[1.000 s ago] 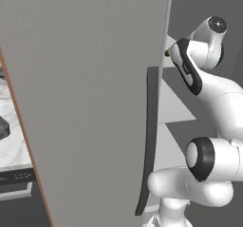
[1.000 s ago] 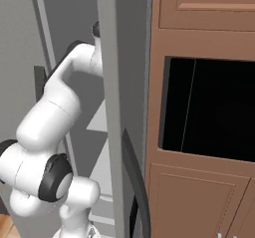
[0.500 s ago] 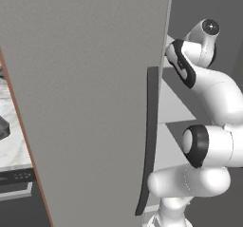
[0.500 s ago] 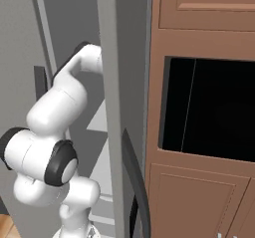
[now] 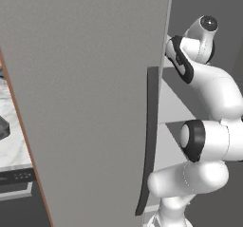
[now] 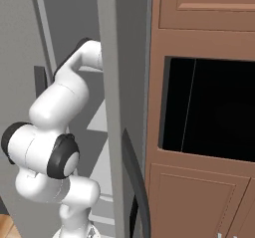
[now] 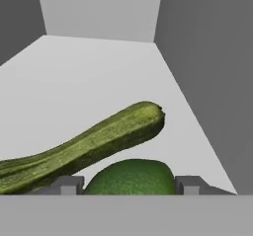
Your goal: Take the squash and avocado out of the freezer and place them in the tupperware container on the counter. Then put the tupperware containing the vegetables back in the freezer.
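My pincer (image 7: 130, 184) sat low inside the freezer (image 5: 90, 102), its two small grey fingertips (image 7: 68, 184) standing apart on either side of the avocado (image 7: 131, 177), one at each flank of the fruit; whether they pressed on its skin or merely bracketed it I could not tell. The avocado was a rounded, dull green dome with a faintly pebbled surface, resting on the pale grey shelf (image 7: 99, 82), which was smooth, flat and matte. Just behind the avocado lay the squash (image 7: 94, 143), a long, slender, slightly curved cylinder with ribbed, mottled olive-green skin and a blunt rounded end pointing toward the right-hand wall of the compartment; its other end ran off past my left fingertip. The squash looked to lie against the avocado's far side, though I could not be sure they touched. Plain darker grey walls closed the shelf on both sides, with a lighter back panel beyond the squash. From the left base view, the freezer's broad flat grey door stood swung open, its long dark handle (image 5: 149, 140) a thin, gently bowed strip down the edge, and my white arm (image 5: 209, 98) reached past it into the shelves. Far to the left of that door a strip of the veined white marble bench (image 5: 12, 145) showed, with a dark corner of the tupperware container (image 5: 3, 127) on it. In the right base view, brown wooden cabinets (image 6: 209, 182) framed a black recess beside the door.
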Controlling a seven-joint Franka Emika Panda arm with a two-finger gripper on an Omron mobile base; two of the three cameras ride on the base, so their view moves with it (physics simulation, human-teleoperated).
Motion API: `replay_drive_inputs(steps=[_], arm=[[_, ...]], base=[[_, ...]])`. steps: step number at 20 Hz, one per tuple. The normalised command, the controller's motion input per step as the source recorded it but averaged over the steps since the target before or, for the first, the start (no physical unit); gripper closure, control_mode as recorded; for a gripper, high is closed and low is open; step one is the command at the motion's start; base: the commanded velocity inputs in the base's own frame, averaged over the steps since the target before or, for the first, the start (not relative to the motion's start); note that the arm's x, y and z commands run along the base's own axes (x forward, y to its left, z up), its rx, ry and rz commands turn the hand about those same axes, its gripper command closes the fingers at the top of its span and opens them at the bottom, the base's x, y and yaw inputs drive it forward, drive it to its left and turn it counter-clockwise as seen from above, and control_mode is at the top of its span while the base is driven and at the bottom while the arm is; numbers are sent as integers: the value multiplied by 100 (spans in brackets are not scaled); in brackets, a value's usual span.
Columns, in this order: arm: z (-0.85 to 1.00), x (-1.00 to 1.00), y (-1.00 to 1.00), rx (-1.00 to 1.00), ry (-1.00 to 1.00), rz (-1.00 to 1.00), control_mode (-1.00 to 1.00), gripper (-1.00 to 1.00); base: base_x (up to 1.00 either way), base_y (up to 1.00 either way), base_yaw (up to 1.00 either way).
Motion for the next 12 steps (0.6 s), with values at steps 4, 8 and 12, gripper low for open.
replay_drive_inputs(steps=[4, 8, 12], arm=[[-12, -16, 0, 0, 0, 0, -100, 100], [-13, -29, 0, 0, 0, 0, -100, 100], [0, -71, 0, 0, -3, 0, -100, 100]], base=[[0, 0, 0], [0, 0, 0], [0, 0, 0]])
